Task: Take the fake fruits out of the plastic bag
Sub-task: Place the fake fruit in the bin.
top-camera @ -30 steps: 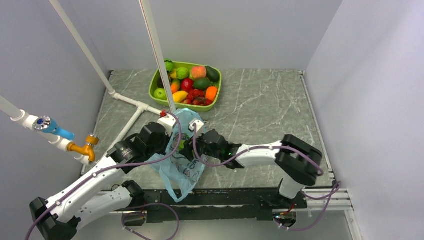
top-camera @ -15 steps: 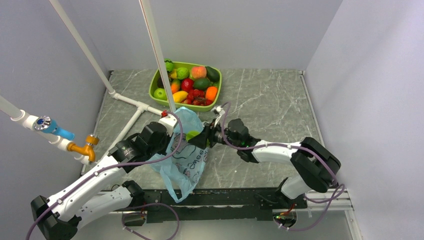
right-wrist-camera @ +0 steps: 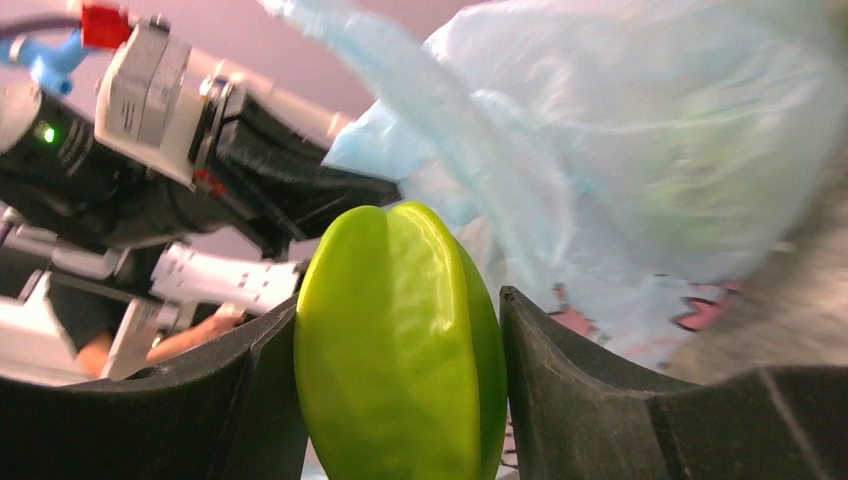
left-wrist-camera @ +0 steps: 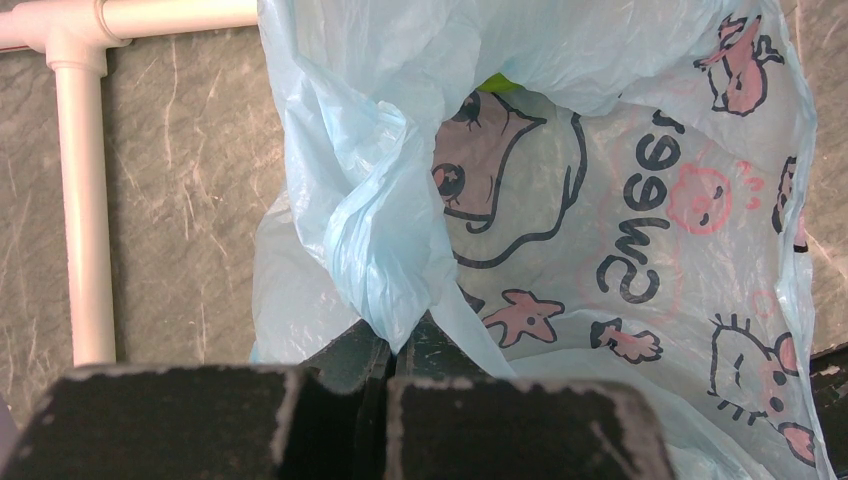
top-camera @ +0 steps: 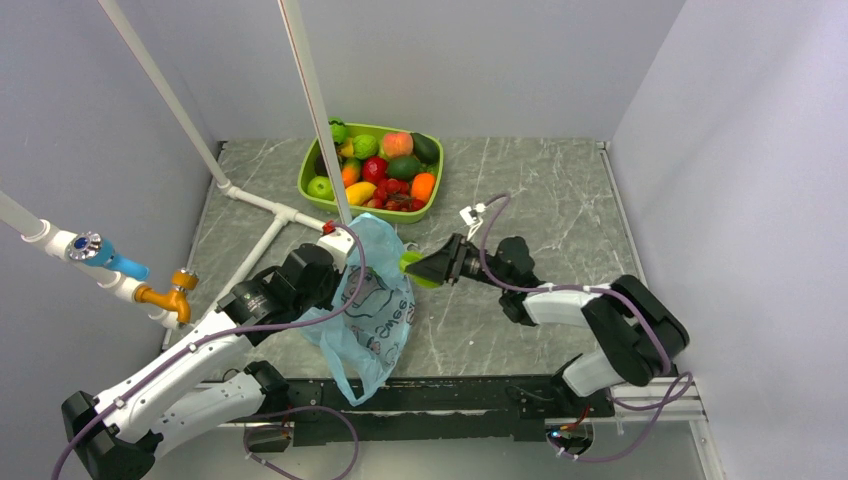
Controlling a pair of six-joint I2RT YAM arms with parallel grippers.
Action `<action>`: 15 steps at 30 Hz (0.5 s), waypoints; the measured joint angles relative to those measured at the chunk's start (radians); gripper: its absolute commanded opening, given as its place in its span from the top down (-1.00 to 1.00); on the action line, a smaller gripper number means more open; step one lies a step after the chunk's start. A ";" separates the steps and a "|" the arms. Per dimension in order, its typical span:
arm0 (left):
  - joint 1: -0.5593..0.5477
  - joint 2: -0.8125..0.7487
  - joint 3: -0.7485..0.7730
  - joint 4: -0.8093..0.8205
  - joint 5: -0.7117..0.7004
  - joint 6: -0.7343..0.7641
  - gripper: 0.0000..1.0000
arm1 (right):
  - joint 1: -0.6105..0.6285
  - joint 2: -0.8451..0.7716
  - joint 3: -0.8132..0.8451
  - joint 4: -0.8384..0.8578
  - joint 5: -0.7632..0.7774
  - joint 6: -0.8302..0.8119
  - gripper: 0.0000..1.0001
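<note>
Between right fingers (right-wrist-camera: 570, 380): green ridged fruit (right-wrist-camera: 400, 350), pinched on both flanks. Long axis upright in wrist view, crosswise to squeeze. Fruit clear of plastic bag (top-camera: 365, 310), just right of its mouth, held above surface (top-camera: 540, 190), not resting. Right arm alone carries it. Bunched fold of bag rim clamped in left fingers (left-wrist-camera: 345, 358), pressed together on it, holding mouth up. Likely next: carry fruit to tray beyond bag, set down in it. Beyond bag, far side: lime-green tray (top-camera: 304, 180) of fruit. More fruit inside bag: cannot tell.
</note>
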 measured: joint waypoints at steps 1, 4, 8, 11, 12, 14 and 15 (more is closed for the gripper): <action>0.000 0.000 0.000 0.000 0.000 0.000 1.00 | -0.025 -0.040 -0.008 -0.040 0.017 -0.014 1.00; 0.000 0.000 0.000 0.000 0.000 0.000 1.00 | -0.078 -0.166 -0.008 -0.205 0.101 -0.084 1.00; 0.000 0.000 0.000 0.000 0.000 0.000 1.00 | -0.125 -0.282 0.005 -0.380 0.193 -0.177 1.00; 0.000 0.000 0.000 0.000 0.000 0.000 1.00 | -0.175 -0.282 0.011 -0.444 0.217 -0.206 1.00; 0.000 0.001 0.000 0.000 0.000 0.000 1.00 | -0.190 -0.266 0.015 -0.459 0.217 -0.209 1.00; 0.000 0.002 0.000 0.000 0.000 0.000 1.00 | -0.213 -0.210 0.034 -0.475 0.219 -0.214 1.00; 0.000 0.002 0.000 0.000 0.000 0.000 1.00 | -0.217 -0.182 0.048 -0.482 0.219 -0.218 1.00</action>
